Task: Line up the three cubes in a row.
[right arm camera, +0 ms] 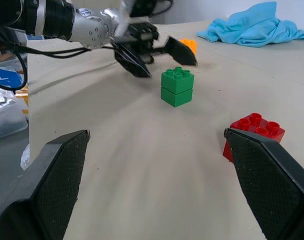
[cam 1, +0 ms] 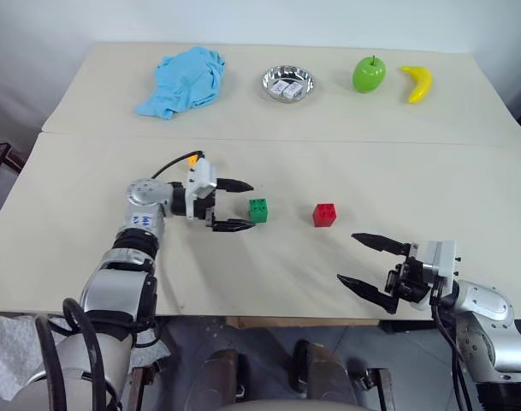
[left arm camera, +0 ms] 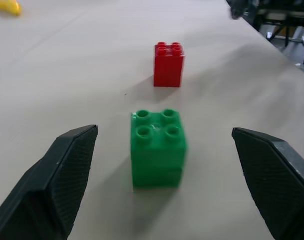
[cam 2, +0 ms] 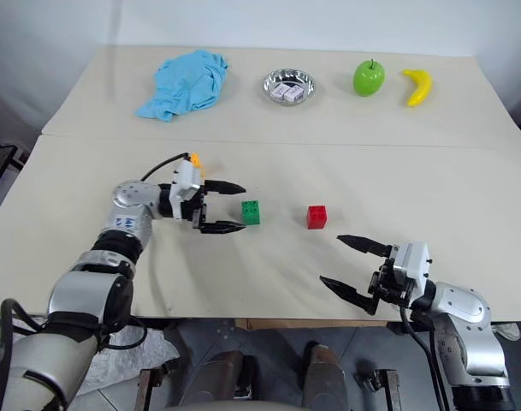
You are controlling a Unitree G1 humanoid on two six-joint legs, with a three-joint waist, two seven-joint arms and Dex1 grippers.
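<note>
With the left claw (cam 1: 232, 205) spread wide around the green cube (cam 1: 258, 210) at centre frame, pulling away crooked could clip it out of line with the red cube (cam 1: 324, 215).

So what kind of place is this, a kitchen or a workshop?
More likely a robot test room: a plain table against a bare wall, set with toy bricks like the green one, an apple and a banana.

Left gripper (cam 1: 234, 205) jaws spread, level — right gripper (cam 1: 371, 267) likewise
</note>
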